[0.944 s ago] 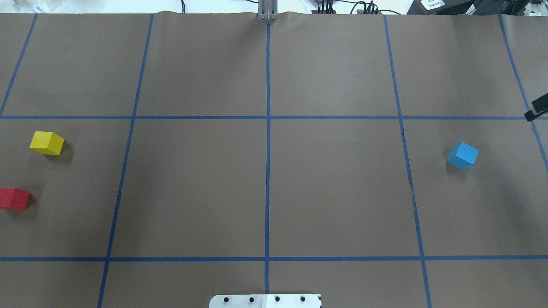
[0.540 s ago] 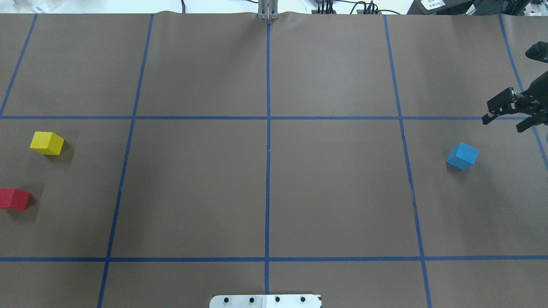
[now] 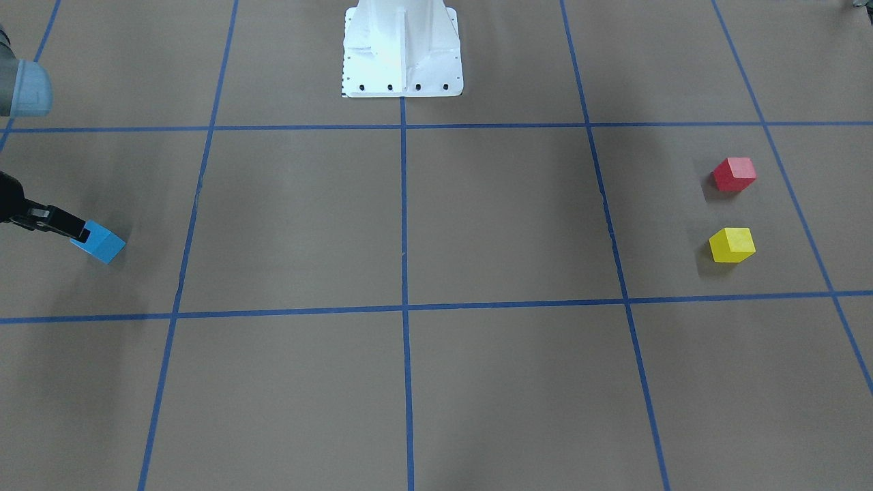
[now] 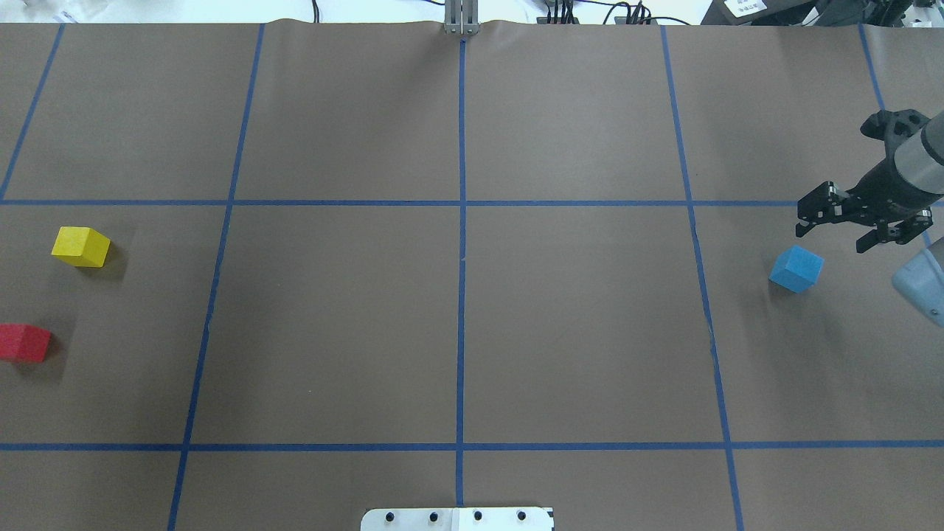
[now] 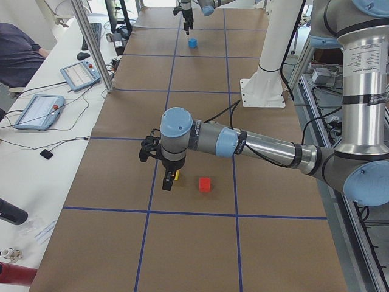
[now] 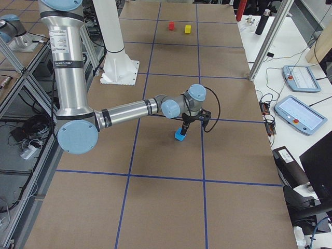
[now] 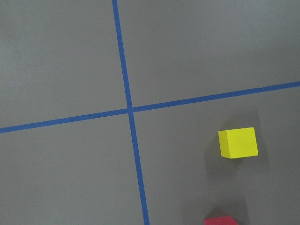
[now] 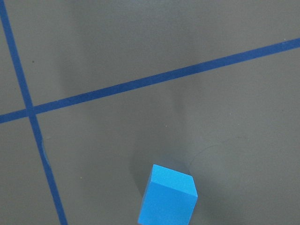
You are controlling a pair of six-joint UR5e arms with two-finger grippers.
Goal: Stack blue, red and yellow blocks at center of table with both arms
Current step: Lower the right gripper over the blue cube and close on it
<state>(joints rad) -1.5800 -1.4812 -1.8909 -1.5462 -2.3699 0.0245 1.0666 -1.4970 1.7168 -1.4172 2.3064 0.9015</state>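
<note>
The blue block rests on the table at the right side. Just behind and to the right of it hovers my right gripper, open and empty; one of its fingers reaches the block's edge in the front-facing view. The right wrist view has the blue block low in frame. The yellow block and red block sit at the far left. My left gripper hangs over the yellow block, beside the red block; I cannot tell whether it is open or shut.
The white base column stands at the robot's side of the table's middle. A side bench with tablets and cables runs along the far edge, with metal posts and a seated person.
My right gripper has come in from the right edge and moved left and nearer the blue block. None of the blocks has moved.
</note>
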